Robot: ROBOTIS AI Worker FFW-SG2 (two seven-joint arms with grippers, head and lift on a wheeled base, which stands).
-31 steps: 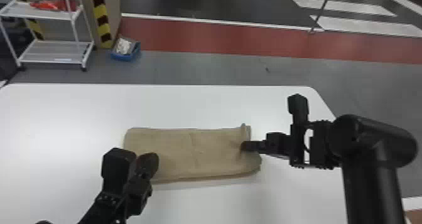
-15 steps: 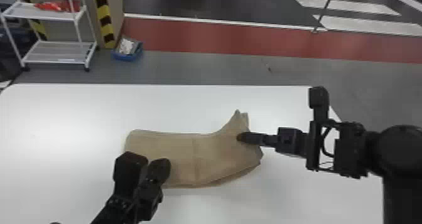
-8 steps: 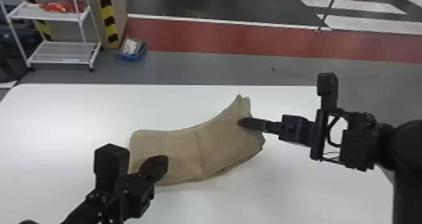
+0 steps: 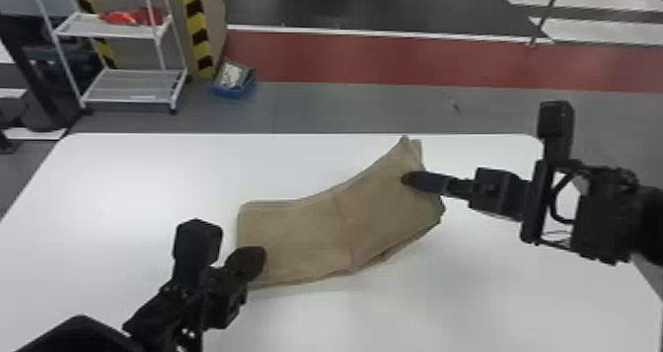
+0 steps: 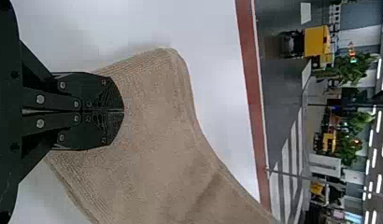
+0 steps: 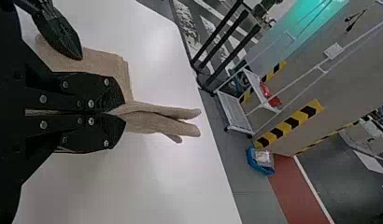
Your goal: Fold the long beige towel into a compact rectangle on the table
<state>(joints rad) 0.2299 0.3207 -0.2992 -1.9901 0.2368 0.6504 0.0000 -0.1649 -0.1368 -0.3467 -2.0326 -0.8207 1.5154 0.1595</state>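
The towel point(image 4: 306, 237) looks soft, best held by its end, where the right claw point(image 4: 412, 179), middle right, pinches it; the left claw point(image 4: 255, 261), lower left, looks closed and empty.

**Colours: mostly beige, white, black**

Towel point(image 4: 306, 237): beige, fine ribbing. Table point(image 4: 138, 178): plain white. Left gripper point(image 4: 252, 263) and right gripper point(image 4: 413, 180): black, silvery screws point(image 5: 40, 99). Head view, 10 o'clock: white rack point(image 4: 133, 85), red item point(image 4: 130, 17). Between 10 and 11: yellow-black striped tape point(image 4: 197, 28), blue bin point(image 4: 234, 92). 12: dull red floor band point(image 4: 394, 60), grey floor point(image 4: 345, 107). 2: white stripes point(image 4: 592, 30) on dark grey.
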